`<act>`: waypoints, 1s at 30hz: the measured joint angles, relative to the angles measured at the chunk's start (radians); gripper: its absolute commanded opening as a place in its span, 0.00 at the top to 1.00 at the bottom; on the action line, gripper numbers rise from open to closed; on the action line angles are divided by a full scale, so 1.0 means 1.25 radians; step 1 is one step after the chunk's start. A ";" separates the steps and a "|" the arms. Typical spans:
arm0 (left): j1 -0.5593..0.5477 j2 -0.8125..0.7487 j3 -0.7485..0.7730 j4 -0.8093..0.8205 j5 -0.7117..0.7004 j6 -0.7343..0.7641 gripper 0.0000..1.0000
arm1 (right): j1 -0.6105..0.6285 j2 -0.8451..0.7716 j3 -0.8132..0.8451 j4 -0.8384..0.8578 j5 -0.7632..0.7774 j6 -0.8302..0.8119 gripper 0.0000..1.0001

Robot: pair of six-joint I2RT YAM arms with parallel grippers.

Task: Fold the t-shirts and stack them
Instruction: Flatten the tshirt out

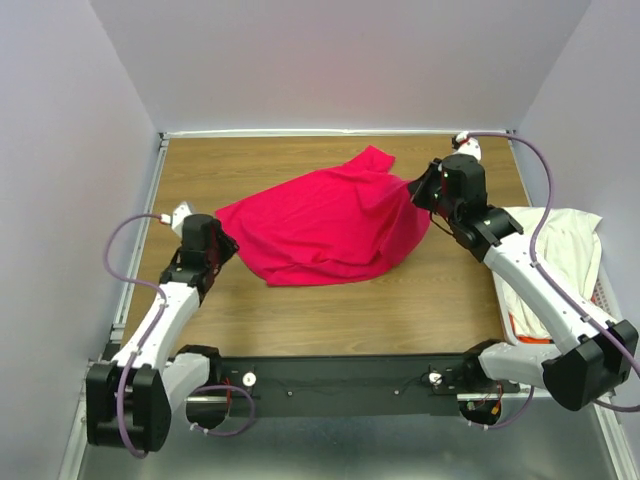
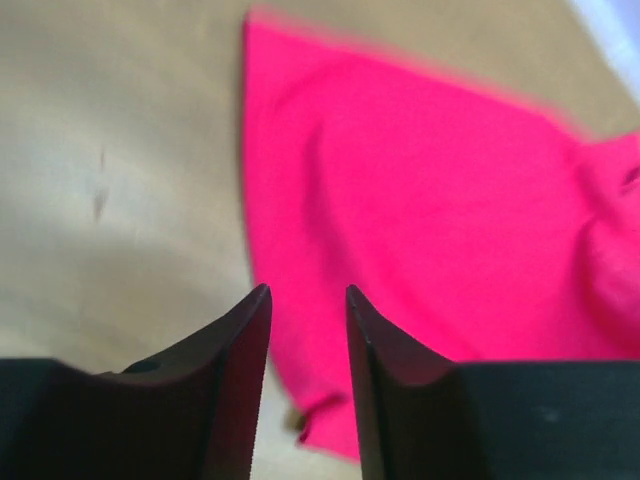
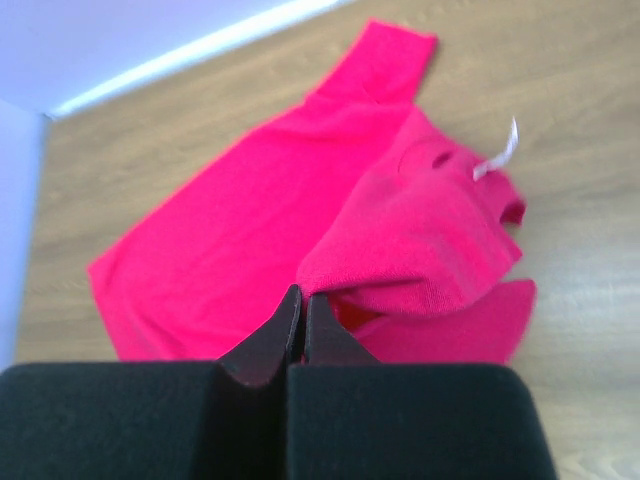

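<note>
Red t-shirt (image 1: 330,225) (image 2: 430,220) (image 3: 250,230): lies on the wooden table (image 1: 400,310), across its middle and far half. It is mostly spread out but rumpled, with one sleeve pointing to the far wall.

Right gripper (image 1: 415,188) (image 3: 302,300): sits at the red t-shirt's right edge. In your right wrist view the two fingers are pressed together, with no gap showing.

Right grip: red cloth bunches right at the tips, and a fold of the shirt is drawn up toward them. The pinch itself is hidden behind the fingertips, so read it as probably clamped on the cloth's edge.

Collar tag (image 3: 500,155): small and white, sticking up from the raised fold beside the neck opening.

Left gripper (image 1: 222,248) (image 2: 308,292): just beside the red t-shirt's left edge, over bare wood.

Left grip: your left wrist view shows the fingers standing apart by a narrow gap, with nothing between them. The shirt's edge and the table show beyond the tips. The view is blurred, but the tips are well clear of the table.

Cream-white t-shirt (image 1: 565,235): draped in the white slatted basket (image 1: 605,290) at the table's right side, beneath the right arm and well apart from the red one.
</note>
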 measured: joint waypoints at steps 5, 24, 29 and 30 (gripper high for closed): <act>-0.067 0.094 -0.050 -0.006 -0.007 -0.031 0.34 | -0.002 0.015 -0.035 -0.027 0.001 0.000 0.99; -0.154 0.464 0.100 0.070 -0.086 -0.085 1.00 | -0.002 0.037 -0.038 -0.030 0.001 -0.015 1.00; -0.154 0.461 0.173 0.032 -0.118 -0.055 1.00 | -0.006 0.038 -0.036 -0.030 0.001 -0.027 1.00; -0.154 0.449 0.188 0.024 -0.129 -0.044 1.00 | -0.008 0.038 -0.035 -0.030 0.001 -0.030 1.00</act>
